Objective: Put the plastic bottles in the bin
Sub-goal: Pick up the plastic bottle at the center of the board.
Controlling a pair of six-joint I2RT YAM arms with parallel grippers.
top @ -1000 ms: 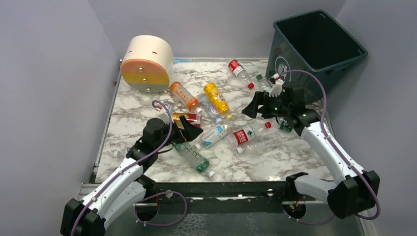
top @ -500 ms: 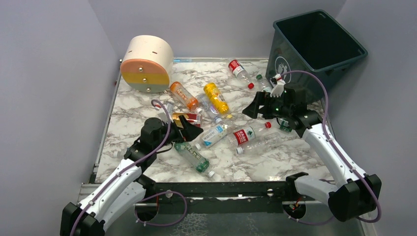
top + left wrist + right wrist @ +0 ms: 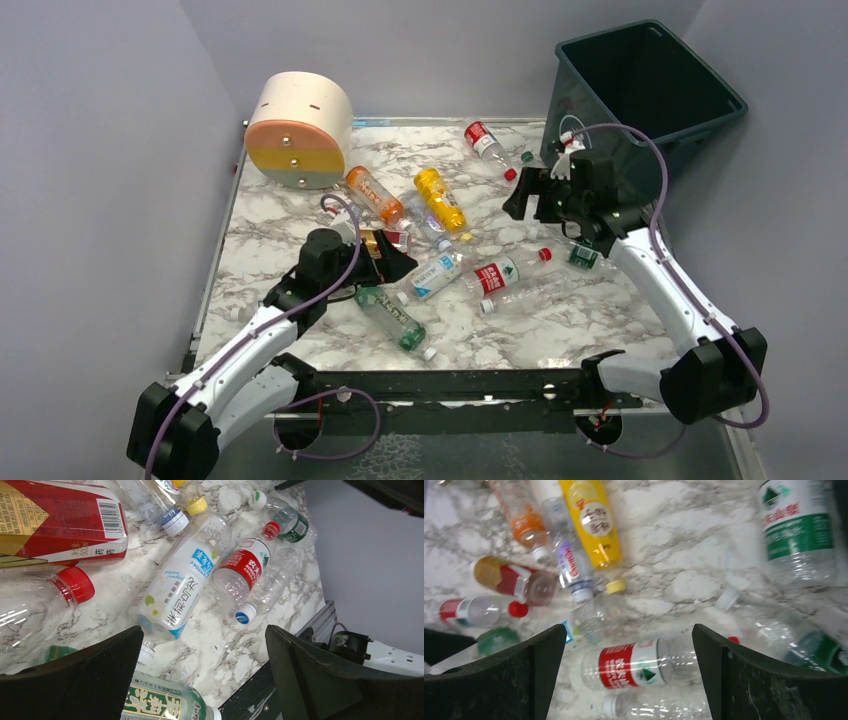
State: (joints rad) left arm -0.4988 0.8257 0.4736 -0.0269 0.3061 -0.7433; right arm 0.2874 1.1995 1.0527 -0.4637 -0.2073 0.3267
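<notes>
Holds nothing in the left pincer [image 3: 202,650], spread wide and well above the tabletop [image 3: 305,590]. Frames a white-and-blue-labelled bottle [image 3: 182,587] lying between its fingers, with a red-labelled bottle [image 3: 242,565] touching that one just to the right. Holds nothing in the right pincer [image 3: 629,670] either: equally wide open, apparently raised well above the red-labelled bottle. Leaves the bin [image 3: 565,110] just behind the right pincer, other bottles scattered ahead of it.

Picture edges cut off the red-and-gold bottle [image 3: 55,525] at left wrist and the green-labelled bottle [image 3: 799,530] at right wrist.
</notes>
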